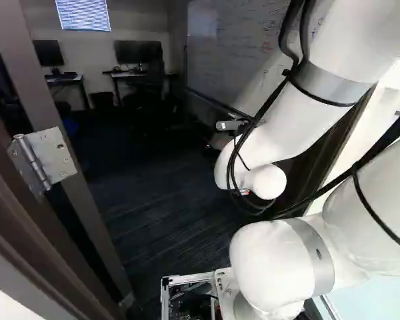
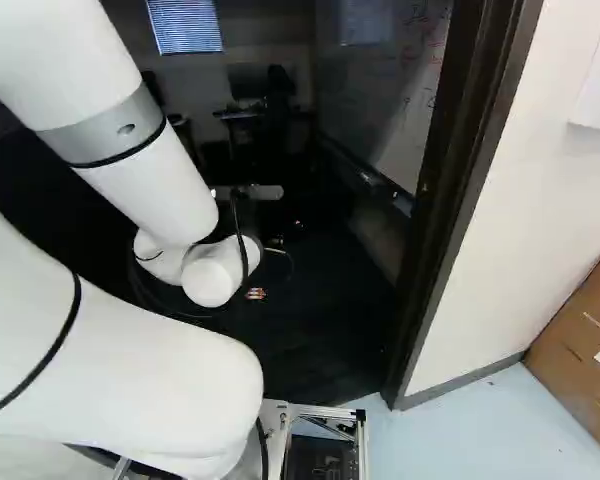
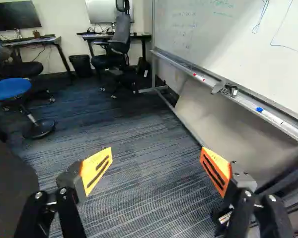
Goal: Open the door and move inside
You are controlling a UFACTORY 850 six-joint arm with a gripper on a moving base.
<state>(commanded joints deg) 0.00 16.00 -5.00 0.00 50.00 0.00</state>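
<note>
Note the claw [image 3: 156, 153] in the wrist view: spread wide, with 2 orange-padded fingers well apart, clamped on nothing. In the left base view, find the door [image 1: 90, 220] at the left, swung open on its hinge [image 1: 60, 157]. Likely heavy and rigid, yet easy to turn; if pushing, press flat, far from the hinge. In the right base view, avoid the hard frame [image 2: 458, 180] beside the arm [image 2: 145, 185].

It looks like an office: a monitor [image 3: 15, 16] over the rear edge of one desk [image 3: 45, 40], a swivel chair [image 3: 120, 37] at another desk [image 3: 140, 36], and a written-on whiteboard [image 3: 223, 39] with markers [image 3: 272, 117] along its tray [image 3: 246, 101].
</note>
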